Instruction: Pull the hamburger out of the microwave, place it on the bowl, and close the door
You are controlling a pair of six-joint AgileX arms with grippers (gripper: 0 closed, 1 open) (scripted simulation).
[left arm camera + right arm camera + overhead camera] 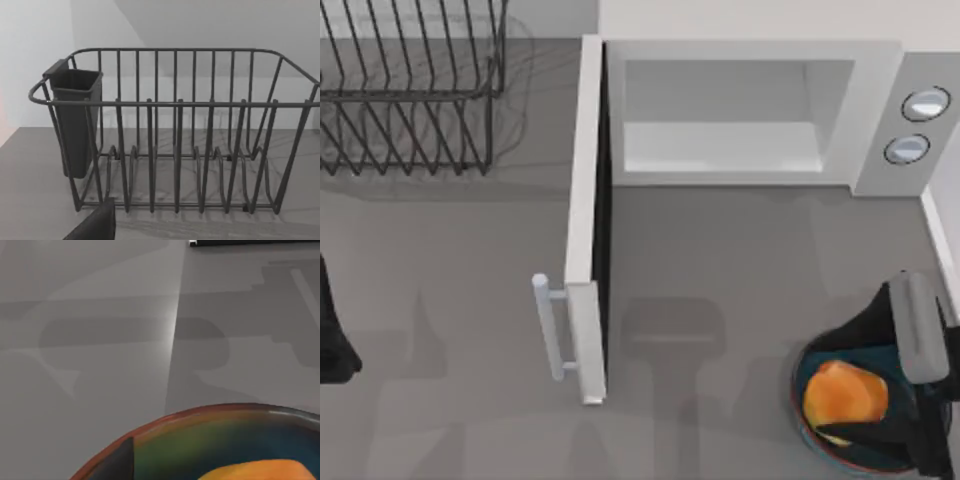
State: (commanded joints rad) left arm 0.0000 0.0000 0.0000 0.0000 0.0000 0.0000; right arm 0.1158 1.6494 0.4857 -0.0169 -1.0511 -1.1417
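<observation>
The small round orange-tan hamburger (845, 392) sits over the round dark blue bowl (807, 405), out of the big white microwave (740, 70). The right gripper (880, 400) is around it; I cannot tell its grip. The flat white door (583, 200) is open and needs closing. The left arm waits at the table's left edge.

Orange-tan hamburger (844, 393) with a paler yellowish patch low on its side. Dark blue-teal bowl (804, 415), thin reddish-brown rim. White microwave (750, 55), light grey cavity, two silver-blue knobs (926, 103). White door (582, 200), dark inner face, pale grey-white handle (549, 328). Dark grey wire dish rack (190, 130). Plain grey table (450, 300).
</observation>
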